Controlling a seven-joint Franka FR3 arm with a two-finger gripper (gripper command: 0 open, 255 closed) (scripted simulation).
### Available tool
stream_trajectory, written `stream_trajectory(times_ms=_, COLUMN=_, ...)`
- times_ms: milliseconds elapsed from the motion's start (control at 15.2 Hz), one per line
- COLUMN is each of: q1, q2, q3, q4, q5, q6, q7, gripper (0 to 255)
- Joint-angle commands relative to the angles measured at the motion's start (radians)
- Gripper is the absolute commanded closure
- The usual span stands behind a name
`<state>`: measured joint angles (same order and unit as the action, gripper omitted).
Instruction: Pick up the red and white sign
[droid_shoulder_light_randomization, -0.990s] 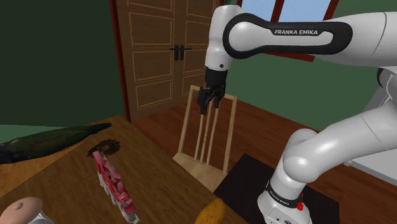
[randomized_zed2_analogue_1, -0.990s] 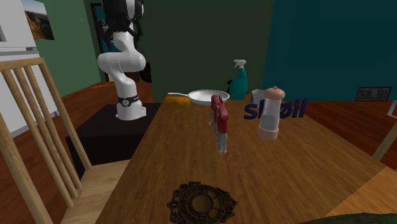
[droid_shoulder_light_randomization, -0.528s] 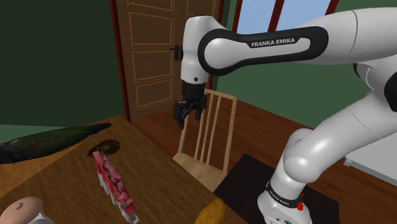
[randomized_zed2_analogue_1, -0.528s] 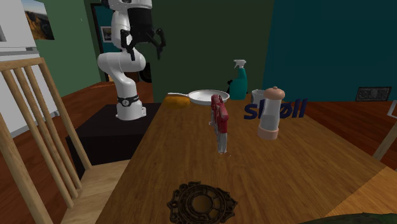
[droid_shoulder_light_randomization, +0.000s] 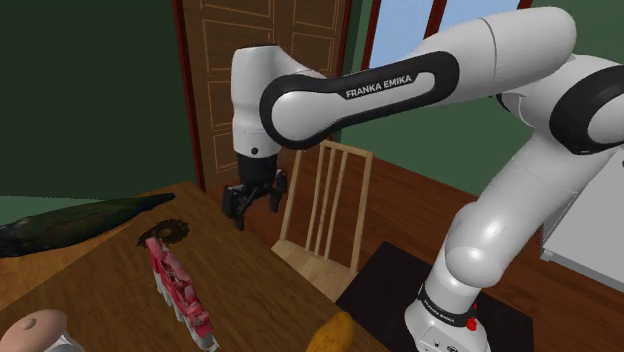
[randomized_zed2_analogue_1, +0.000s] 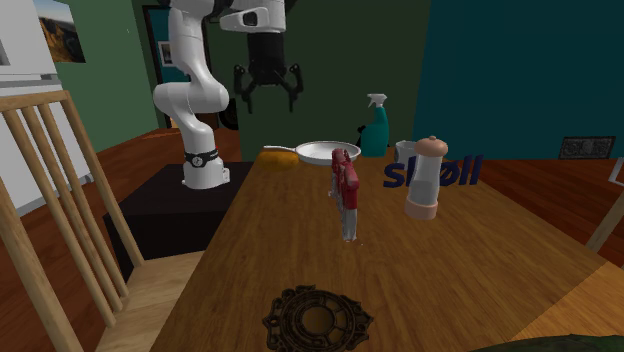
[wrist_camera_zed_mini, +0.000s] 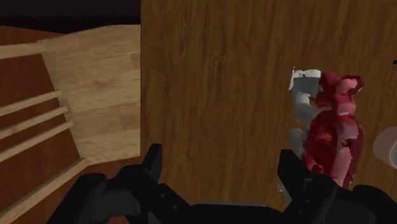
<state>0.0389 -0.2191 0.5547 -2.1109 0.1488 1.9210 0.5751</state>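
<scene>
The table (randomized_zed2_analogue_1: 260, 260) has one long edge facing the chair (droid_shoulder_light_randomization: 312, 262), and in the wrist view that edge runs straight past the chair's seat, with bare wood just inside it. A wide strip of bare wood lies between this edge and the red and white sign (randomized_zed2_analogue_1: 345, 190). More bare wood stretches from the sign to the dark round coaster (randomized_zed2_analogue_1: 318, 318) at the near end in the second exterior view. The end by the black stand (randomized_zed2_analogue_1: 160, 210) is more crowded.

There are two signs, one red and white and one of dark blue letters. The red and white one stands upright about midway between the long edges and nearer the coaster's end than the stand's. On the table there is also one coaster, one pale grinder (randomized_zed2_analogue_1: 427, 180) on the far side of the sign from the chair, one white pan (randomized_zed2_analogue_1: 322, 152), one teal spray bottle (randomized_zed2_analogue_1: 376, 130) and one yellow loaf (randomized_zed2_analogue_1: 278, 158), the last three along the stand's end. One long dark green object (droid_shoulder_light_randomization: 80, 222) lies at the far end, past the coaster.

The claw (droid_shoulder_light_randomization: 255, 202) hangs in the air over the chair-side edge, pointing down. Its fingers (wrist_camera_zed_mini: 153, 167) are spread wide, with nothing between them but bare wood below. It grips nothing and touches nothing. In the wrist view the sign (wrist_camera_zed_mini: 327, 127) lies outside the gap, beside the finger farther from the chair.
</scene>
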Motion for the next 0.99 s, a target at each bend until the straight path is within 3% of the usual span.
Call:
stream_trajectory(times_ms=0, q1=0.001, q2=0.072, q3=0.034, q4=0.040, q5=-0.034, q6=0.024, q7=0.060, gripper=0)
stream_trajectory(times_ms=462, q1=0.067, q2=0.387, q3=0.112, q4=0.257, q5=-0.236, q6=0.053, q7=0.307, gripper=0)
stream_trajectory(times_ms=792, q1=0.186, q2=0.617, q3=0.092, q4=0.468, q5=-0.377, q6=0.019, q7=0.447, gripper=0)
stream_trajectory(times_ms=924, q1=0.198, q2=0.638, q3=0.085, q4=0.477, q5=-0.388, q6=0.026, q7=0.456, gripper=0)
